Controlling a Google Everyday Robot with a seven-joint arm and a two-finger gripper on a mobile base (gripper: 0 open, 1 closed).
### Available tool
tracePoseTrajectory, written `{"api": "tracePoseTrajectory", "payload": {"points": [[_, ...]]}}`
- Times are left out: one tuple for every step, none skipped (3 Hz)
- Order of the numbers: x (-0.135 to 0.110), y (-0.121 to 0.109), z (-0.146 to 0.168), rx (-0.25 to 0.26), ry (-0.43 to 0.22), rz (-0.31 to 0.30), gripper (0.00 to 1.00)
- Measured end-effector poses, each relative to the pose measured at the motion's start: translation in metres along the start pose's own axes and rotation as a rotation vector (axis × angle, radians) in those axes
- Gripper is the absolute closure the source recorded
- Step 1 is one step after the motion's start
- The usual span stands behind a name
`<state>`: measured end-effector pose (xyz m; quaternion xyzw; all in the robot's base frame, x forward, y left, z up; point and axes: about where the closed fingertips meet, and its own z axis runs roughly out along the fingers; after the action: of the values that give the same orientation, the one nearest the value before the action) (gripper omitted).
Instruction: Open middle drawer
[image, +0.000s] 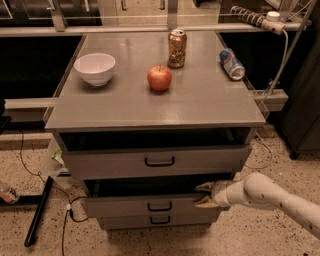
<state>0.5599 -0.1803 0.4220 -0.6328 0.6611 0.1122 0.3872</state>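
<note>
The middle drawer (125, 206) is a grey metal front with a small black bar handle (160, 206). It stands slightly pulled out, with a dark gap above it. My gripper (204, 195) is at the right end of this drawer's top edge, on a white arm coming in from the lower right. Its tan fingers (202, 188) are spread apart, one in the dark gap and one in front of the drawer face. The taller top drawer (100, 164) above is also slightly out. The narrow bottom drawer (125, 221) sits below.
On the cabinet top (210, 100) are a white bowl (95, 68), a red apple (159, 78), an upright can (177, 48) and a can lying on its side (232, 64). Cables and a black bar (37, 210) lie on the floor at left.
</note>
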Motion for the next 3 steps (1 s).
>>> {"api": "tracePoseTrajectory", "payload": {"points": [[0.005, 0.018, -0.007, -0.017, -0.026, 0.003, 0.36], [0.004, 0.029, -0.010, -0.026, -0.042, 0.005, 0.36], [0.003, 0.059, -0.012, -0.041, -0.069, 0.002, 0.59]]}}
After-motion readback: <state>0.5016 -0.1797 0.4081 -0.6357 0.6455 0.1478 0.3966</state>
